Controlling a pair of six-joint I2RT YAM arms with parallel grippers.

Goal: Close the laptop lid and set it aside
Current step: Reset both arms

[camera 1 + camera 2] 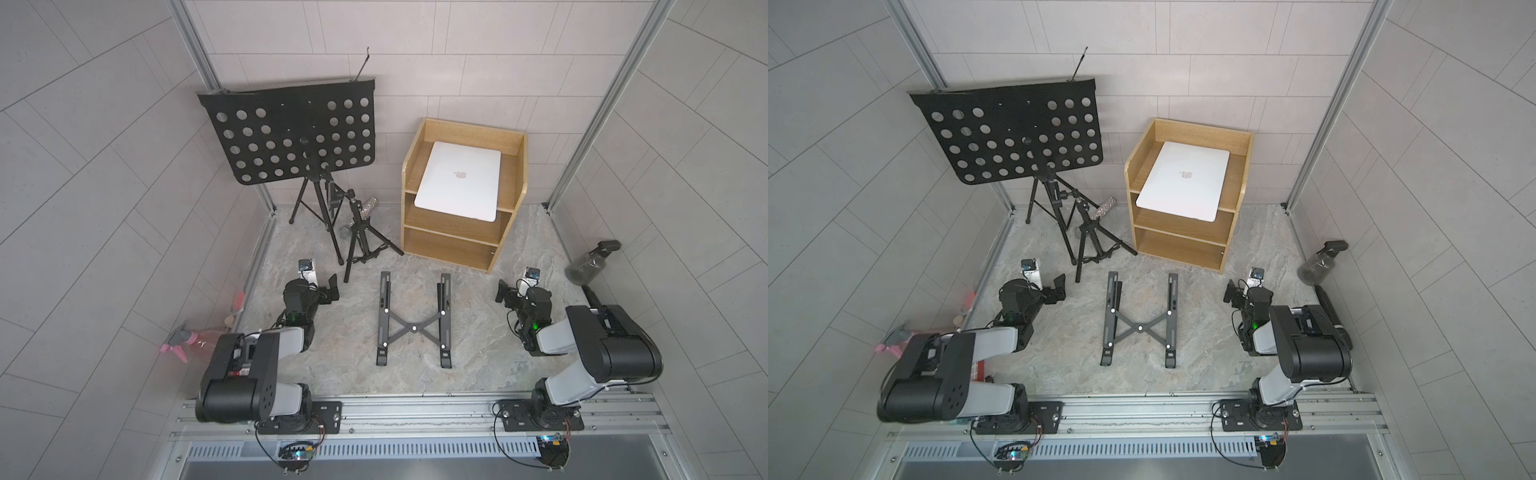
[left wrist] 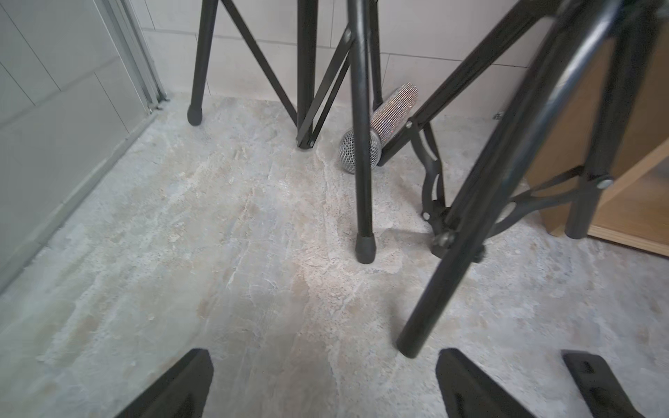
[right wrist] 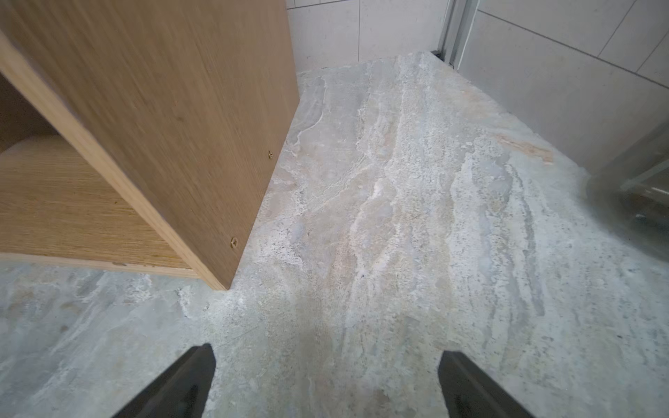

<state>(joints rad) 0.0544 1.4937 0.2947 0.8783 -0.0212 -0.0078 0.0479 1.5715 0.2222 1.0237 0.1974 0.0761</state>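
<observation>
Laptop point(image 1: 459, 180): lid down, keyboard and display concealed; underside concealed by shelf point(image 1: 513, 174).
Microphone point(image 2: 394, 108): head partly masked by tripod leg point(image 2: 362, 181); too small for detail in both top views.
Pink spray bottle point(image 1: 189, 338): blurred, body partly behind left arm point(image 1: 245, 365).
Left fingers point(image 2: 181, 383), right fingers point(image 3: 181, 383): tips only in wrist views, remainder cut by frame edge.
Dark bottle point(image 3: 637, 202): blurred, cut by frame edge in right wrist view.
Folding stand point(image 2: 593, 380): one end only in left wrist view.
</observation>
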